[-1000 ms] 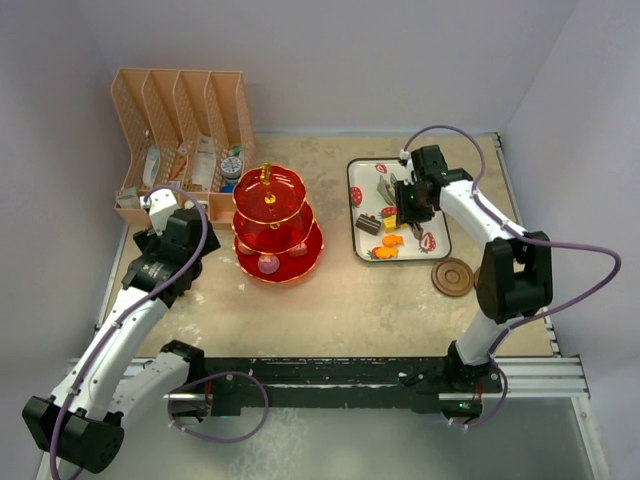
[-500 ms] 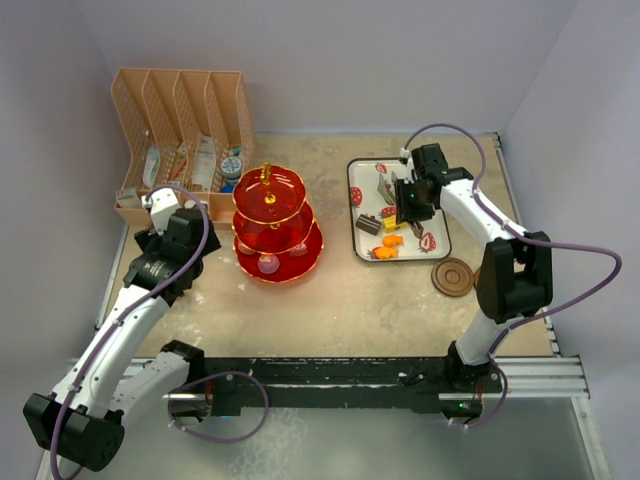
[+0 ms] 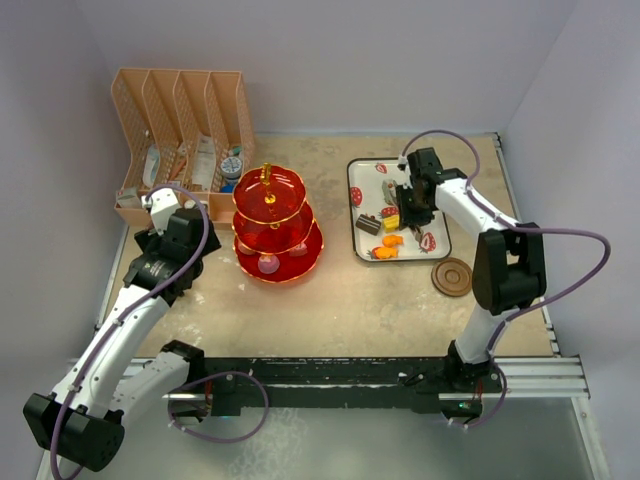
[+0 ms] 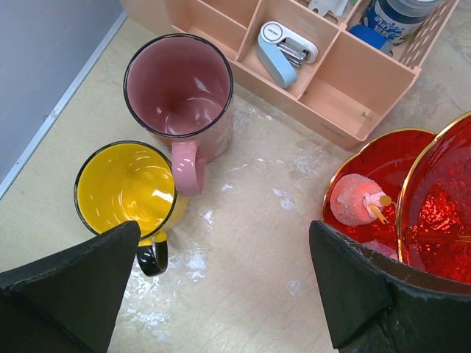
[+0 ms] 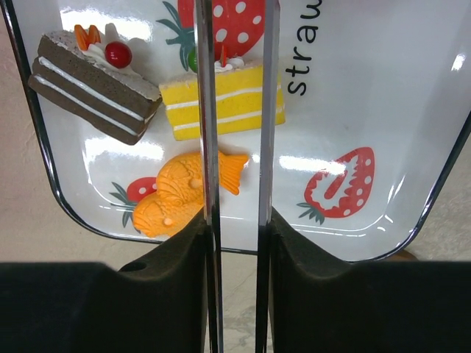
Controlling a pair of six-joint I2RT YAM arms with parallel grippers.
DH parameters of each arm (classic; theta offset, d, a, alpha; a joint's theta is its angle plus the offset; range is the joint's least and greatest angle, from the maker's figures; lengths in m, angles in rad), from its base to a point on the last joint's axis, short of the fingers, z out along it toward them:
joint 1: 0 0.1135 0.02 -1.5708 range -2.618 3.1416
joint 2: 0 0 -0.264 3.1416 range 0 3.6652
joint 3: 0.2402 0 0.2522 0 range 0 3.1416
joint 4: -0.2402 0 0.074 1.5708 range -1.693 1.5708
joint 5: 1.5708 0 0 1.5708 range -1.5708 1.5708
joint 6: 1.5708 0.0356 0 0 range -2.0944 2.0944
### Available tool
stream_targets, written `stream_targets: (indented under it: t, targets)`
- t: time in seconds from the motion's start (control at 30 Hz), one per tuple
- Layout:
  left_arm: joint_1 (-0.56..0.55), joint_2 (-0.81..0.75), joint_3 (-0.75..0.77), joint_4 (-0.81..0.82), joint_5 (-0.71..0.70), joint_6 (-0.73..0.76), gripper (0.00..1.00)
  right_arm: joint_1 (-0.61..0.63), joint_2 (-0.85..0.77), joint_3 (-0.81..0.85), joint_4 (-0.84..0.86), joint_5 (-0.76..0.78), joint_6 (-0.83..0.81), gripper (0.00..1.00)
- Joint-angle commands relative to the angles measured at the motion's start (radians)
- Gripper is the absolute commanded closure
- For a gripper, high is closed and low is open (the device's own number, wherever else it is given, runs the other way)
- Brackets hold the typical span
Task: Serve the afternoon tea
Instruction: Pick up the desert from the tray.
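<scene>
The red three-tier stand [image 3: 270, 215] with gold rims stands left of centre and shows at the right of the left wrist view [image 4: 383, 169], with a pink sweet [image 4: 357, 202] on its bottom tier. The pink mug [image 4: 180, 95] and yellow mug [image 4: 125, 187] stand upright side by side. My left gripper [image 4: 221, 246] is open and empty above bare table between the mugs and the stand. My right gripper [image 5: 234, 243] is shut on metal tongs [image 5: 207, 110] over a yellow cake [image 5: 232, 95], a chocolate cake [image 5: 92, 84] and two orange fish [image 5: 173, 198]. The tong tips are over the back of the tray.
The cakes lie on a white strawberry-print tray [image 5: 383, 110] at the right [image 3: 436, 240]. A peach desk organiser [image 3: 180, 110] holding a stapler [image 4: 283, 51] stands at the back left. A brown round coaster [image 3: 452, 277] lies near the tray's front corner. Walls enclose the table.
My right arm has shifted slightly toward the back left over the tray, still holding the tongs. The left arm, mugs and stand have not moved.
</scene>
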Motion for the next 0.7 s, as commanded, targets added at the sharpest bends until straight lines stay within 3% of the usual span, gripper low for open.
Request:
stream_targets:
  t: [0.0,0.2,0.67]
  targets:
    - [-0.004,-0.005,0.016,0.032,-0.013,0.02,0.06,-0.005,-0.041,0.028,0.003,0.018,-0.011,0.7]
    - [-0.004,-0.005,0.017,0.032,-0.014,0.02,0.06,-0.005,-0.116,0.011,0.039,-0.004,0.009,0.82]
    - [-0.005,-0.003,0.016,0.029,-0.022,0.015,0.06,0.03,-0.339,-0.075,0.083,-0.271,0.049,0.84]
